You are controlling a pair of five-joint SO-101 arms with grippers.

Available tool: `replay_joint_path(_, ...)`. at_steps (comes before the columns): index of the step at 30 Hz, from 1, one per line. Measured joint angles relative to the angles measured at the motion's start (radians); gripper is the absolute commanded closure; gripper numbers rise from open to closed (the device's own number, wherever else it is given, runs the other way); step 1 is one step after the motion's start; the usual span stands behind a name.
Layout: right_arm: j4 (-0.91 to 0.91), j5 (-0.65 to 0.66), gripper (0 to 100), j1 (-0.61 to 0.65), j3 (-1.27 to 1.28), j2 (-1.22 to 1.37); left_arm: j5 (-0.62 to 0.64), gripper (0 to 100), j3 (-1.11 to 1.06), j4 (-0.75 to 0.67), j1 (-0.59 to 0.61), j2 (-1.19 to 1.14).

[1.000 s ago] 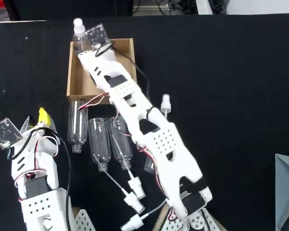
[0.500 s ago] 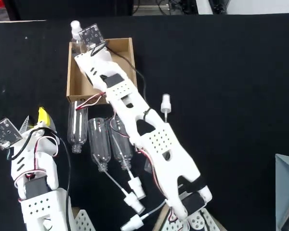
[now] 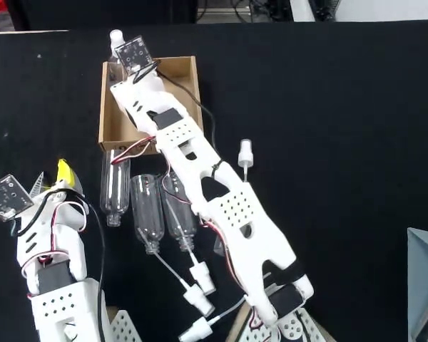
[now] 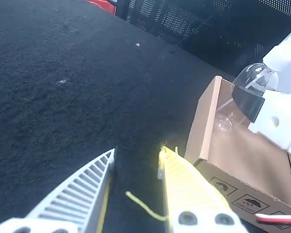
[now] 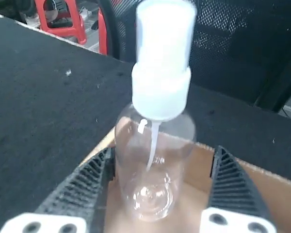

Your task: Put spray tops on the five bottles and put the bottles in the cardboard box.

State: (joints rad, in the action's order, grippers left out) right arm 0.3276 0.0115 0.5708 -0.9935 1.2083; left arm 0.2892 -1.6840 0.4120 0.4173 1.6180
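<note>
At the far left corner of the box (image 3: pixel 103 121), a bottle (image 3: pixel 115 41) with its spray top on stands upright inside the cardboard walls. The right gripper (image 5: pixel 162 151) sits around it with its fingers spread. In the right wrist view one finger is just beside the bottle (image 5: pixel 155 165), and a clear gap separates the other finger from it. The right arm lies diagonally across the box from the near edge of the table (image 3: pixel 328 107).

Three uncapped bottles (image 3: pixel 148 210) lie side by side on the cloth just outside the box's near wall, necks pointing toward the arm bases. One loose top (image 3: pixel 245 153) lies beside the right arm. Three more tops (image 3: pixel 198 299) lie close together near the bases.

The left gripper (image 4: pixel 136 155) hangs over bare cloth near the box (image 4: pixel 206 126), its grey and yellow fingers apart and holding nothing.
</note>
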Motion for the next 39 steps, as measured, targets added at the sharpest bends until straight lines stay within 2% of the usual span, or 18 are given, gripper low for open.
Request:
replay_joint_path(26, 0.605, 0.000, 75.0, 0.000, -0.427, 0.000, 0.000, 86, 0.000, -0.005, 0.000, 0.000)
replay_joint_path(39, 0.787, 0.000, 75.0, 0.000, -0.572, 0.000, 0.000, 86, 0.000, -0.005, 0.000, 0.000)
